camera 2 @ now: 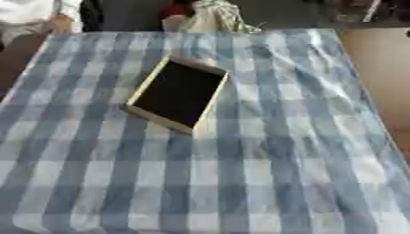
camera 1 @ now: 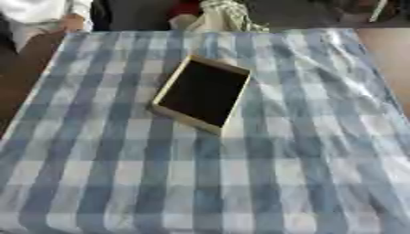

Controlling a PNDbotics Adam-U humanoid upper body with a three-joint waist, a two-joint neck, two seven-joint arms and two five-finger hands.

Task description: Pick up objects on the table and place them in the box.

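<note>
Starting at the left edge: seeing a strip of bare brown table [camera 1: 18, 93] showing beside the cloth, widening toward the far corner. Covering nearly all the rest of the table, a blue-and-white checked cloth [camera 1: 280, 178], lying flat and smooth over the near and left parts.

Moving toward the middle: finding the box [camera 1: 185, 120] resting on the cloth, left of centre and in the far half of the table. Lying flat and shallow, with a thin tan rim and a dark inside. Sitting askew to the checks, with one corner pointing toward the far edge and the longer sides running from the far right down to the near left. Having white checks of the cloth along its right side. Unable to make out anything inside the dark interior.

Just beyond the box, at the far edge of the table: noticing a pale bundle [camera 1: 223, 16] with a green-and-white pattern on top, standing near the cloth's far border; unable to tell whether it is touching the cloth.

Continuing to the right: seeing the cloth rumpling into long diagonal creases [camera 1: 340, 80], running from the far right corner toward the near right side. Beyond the cloth's right border, more bare brown table showing in the far right corner.

Regarding the left hand and the right hand: showing in neither view, so unable to tell whether spread, pressed together or pinching anything.
</note>
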